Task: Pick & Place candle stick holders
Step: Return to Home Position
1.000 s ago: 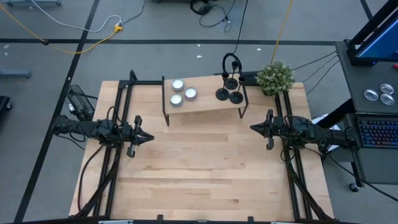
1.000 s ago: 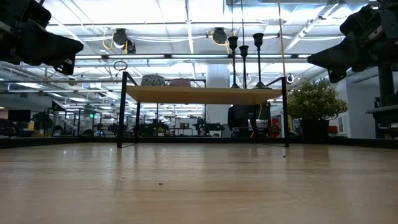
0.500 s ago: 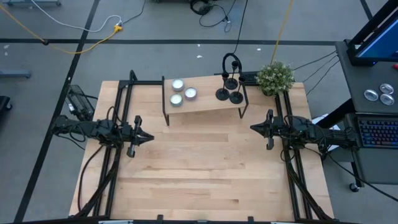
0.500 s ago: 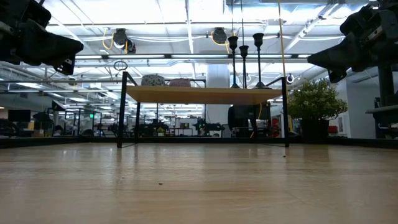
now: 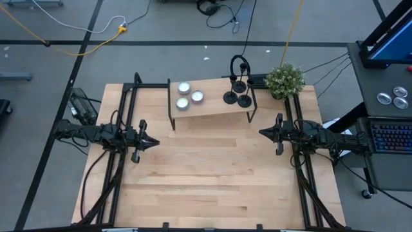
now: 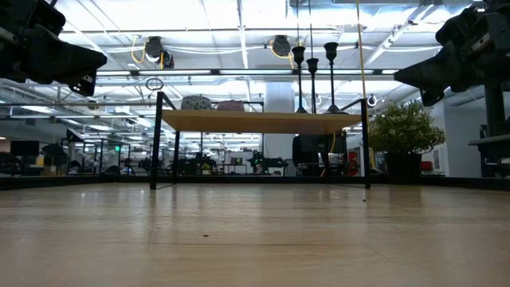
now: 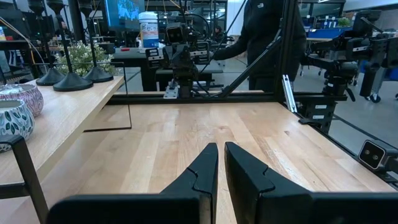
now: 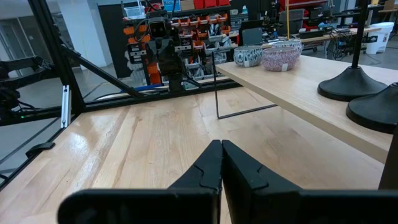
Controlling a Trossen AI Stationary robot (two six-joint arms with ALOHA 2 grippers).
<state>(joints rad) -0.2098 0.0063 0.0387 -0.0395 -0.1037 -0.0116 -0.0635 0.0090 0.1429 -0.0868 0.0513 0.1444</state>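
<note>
Three matte-black candle stick holders (image 5: 237, 96) stand on their disc bases at the right end of a raised wooden shelf (image 5: 212, 108) at the table's far middle. Their stems show in the low view (image 6: 312, 80), and their bases show in the left wrist view (image 7: 73, 81) and the right wrist view (image 8: 352, 87). My left gripper (image 5: 154, 141) hangs over the table's left side, shut and empty (image 7: 221, 158). My right gripper (image 5: 262, 133) hangs over the right side, shut and empty (image 8: 222, 152). Both are well clear of the holders.
Three small round tealight cups (image 5: 188, 96) sit on the shelf's left end. The shelf stands on thin black legs (image 5: 172, 119). A potted plant (image 5: 285, 79) stands at the far right corner. A person in dark clothing (image 7: 261, 31) stands beyond the table. Bare wood (image 5: 212, 174) lies between the arms.
</note>
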